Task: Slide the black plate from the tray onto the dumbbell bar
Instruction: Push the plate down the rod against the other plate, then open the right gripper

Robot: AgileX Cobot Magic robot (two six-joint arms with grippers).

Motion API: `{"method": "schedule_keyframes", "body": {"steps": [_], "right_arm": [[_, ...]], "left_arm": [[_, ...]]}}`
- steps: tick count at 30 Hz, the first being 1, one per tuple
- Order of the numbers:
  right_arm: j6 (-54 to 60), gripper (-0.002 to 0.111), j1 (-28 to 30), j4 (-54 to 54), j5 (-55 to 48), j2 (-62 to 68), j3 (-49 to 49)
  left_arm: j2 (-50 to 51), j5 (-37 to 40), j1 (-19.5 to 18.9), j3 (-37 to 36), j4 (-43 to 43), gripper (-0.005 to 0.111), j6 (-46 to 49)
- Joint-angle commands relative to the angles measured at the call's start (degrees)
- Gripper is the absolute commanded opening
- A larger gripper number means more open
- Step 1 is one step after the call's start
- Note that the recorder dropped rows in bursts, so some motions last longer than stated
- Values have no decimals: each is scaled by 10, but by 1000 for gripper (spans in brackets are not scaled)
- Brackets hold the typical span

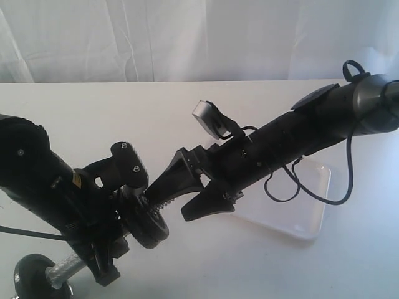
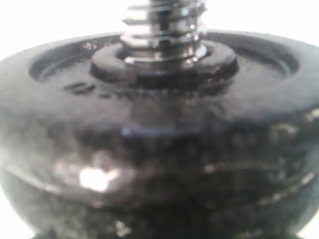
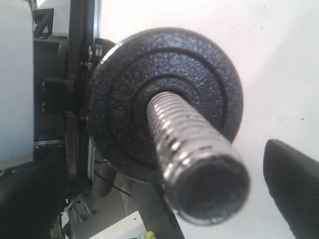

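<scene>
**Plate on the bar, right pincer wide**

The white worktop [image 1: 262, 268] carries the tray [image 1: 312, 215], which lies under my right arm, well apart from the plate. The dumbbell bar [image 1: 62, 271] slants up from a second black disc [image 1: 30, 274] at its low end. My left pincer [image 1: 105, 266] is clamped round the bar's middle. The black plate [image 1: 153, 229] sits on the bar, off the tray, just beside my left pincer, and the coarse threaded end pokes out past it. My right pincer [image 1: 169, 200] stands wide, with one finger on each side of that threaded end.
</scene>
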State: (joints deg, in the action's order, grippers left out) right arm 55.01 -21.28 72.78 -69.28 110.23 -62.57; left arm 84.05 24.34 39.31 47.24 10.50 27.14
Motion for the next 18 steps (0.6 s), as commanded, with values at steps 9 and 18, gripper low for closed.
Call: {"method": "schedule_keyframes", "body": {"steps": [9,18], "right_arm": [[-5,102,95,-32,-7,-6,-8],[-90,32,148,-31,-7,-6,-28]], "left_arm": [[-30,-33,2,14,27,0,-3],[-15,-32,2,14,27,0,-3]]}}
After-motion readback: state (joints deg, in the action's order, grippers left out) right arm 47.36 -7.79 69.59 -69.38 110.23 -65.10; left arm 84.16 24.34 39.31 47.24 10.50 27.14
